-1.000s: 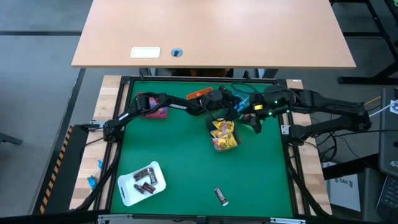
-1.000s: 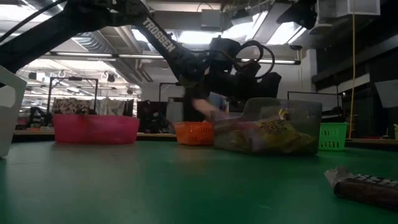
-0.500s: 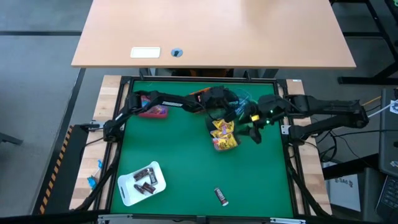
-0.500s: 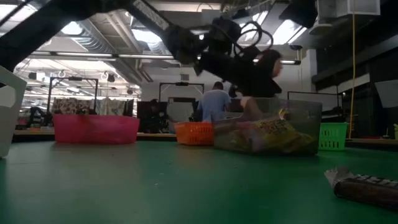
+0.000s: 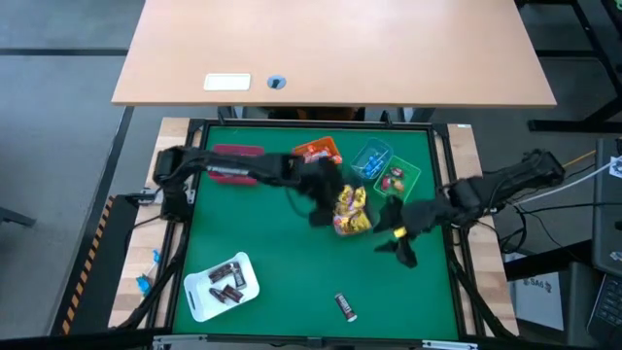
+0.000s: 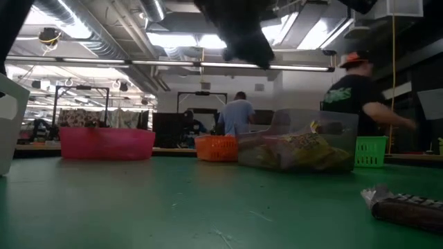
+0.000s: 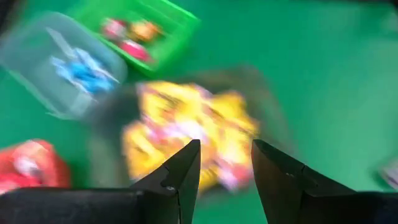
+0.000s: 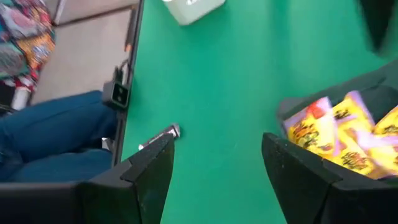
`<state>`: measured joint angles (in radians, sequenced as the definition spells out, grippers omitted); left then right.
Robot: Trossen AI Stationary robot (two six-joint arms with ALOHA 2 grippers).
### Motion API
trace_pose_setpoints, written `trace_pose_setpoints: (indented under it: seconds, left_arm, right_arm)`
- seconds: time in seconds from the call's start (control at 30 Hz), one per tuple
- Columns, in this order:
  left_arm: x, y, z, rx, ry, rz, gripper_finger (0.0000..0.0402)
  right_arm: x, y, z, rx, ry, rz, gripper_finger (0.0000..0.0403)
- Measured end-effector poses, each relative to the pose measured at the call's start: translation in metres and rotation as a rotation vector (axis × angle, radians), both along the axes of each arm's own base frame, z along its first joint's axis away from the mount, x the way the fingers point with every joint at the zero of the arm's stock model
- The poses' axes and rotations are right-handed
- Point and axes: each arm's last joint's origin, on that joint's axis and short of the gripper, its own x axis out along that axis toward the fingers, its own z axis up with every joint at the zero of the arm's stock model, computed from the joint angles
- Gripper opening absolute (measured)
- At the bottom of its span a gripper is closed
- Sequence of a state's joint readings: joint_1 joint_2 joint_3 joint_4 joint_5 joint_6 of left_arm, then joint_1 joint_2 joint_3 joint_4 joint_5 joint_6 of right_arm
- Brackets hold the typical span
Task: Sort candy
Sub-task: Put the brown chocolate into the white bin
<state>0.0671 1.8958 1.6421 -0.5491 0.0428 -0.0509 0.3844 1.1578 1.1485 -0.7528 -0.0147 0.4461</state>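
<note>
Counting five bins (image 5: pixel 371 161), perhaps five tray bars (image 5: pixel 225 282), one loose bar (image 5: pixel 345 307)

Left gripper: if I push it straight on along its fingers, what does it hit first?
Most likely the pile of yellow candy in the clear container. The open left gripper points straight at it in its wrist view; how far above the pile it sits is unclear.
</note>
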Motion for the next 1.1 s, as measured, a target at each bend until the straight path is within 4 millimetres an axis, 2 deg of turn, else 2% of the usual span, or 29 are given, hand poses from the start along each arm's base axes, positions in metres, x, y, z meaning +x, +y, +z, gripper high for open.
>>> trace_pose_setpoints:
  seconds: [0.13, 0.3, 0.4, 0.5, 0.67, 0.9, 1.1]
  left_arm:
    - [-0.01, -0.057, 0.005, -0.023, 0.051, -0.102, 0.0132]
    - [-0.019, -0.127, 0.005, 0.013, 0.033, -0.241, 0.0132]
    - [-0.027, -0.159, 0.003, 0.066, 0.027, -0.276, 0.0132]
    - [-0.034, -0.182, 0.001, 0.114, 0.017, -0.309, 0.0132]
    - [-0.043, -0.204, 0.001, 0.193, -0.004, -0.346, 0.0132]
    - [-0.046, -0.211, 0.002, 0.201, -0.014, -0.348, 0.0132]
    - [-0.048, -0.214, 0.001, 0.182, -0.01, -0.34, 0.0132]
  right_arm:
    - [0.006, 0.03, -0.016, -0.04, 0.046, 0.002, 0.0243]
    - [0.016, 0.066, -0.037, -0.005, 0.099, -0.002, 0.0243]
    - [0.022, 0.085, -0.051, 0.012, 0.12, -0.003, 0.0243]
    - [0.029, 0.099, -0.064, 0.03, 0.138, -0.019, 0.0243]
    - [0.043, 0.114, -0.088, 0.081, 0.19, -0.094, 0.0243]
    - [0.052, 0.121, -0.115, 0.127, 0.297, -0.236, 0.0243]
    - [0.058, 0.124, -0.13, 0.242, 0.371, -0.461, 0.0243]
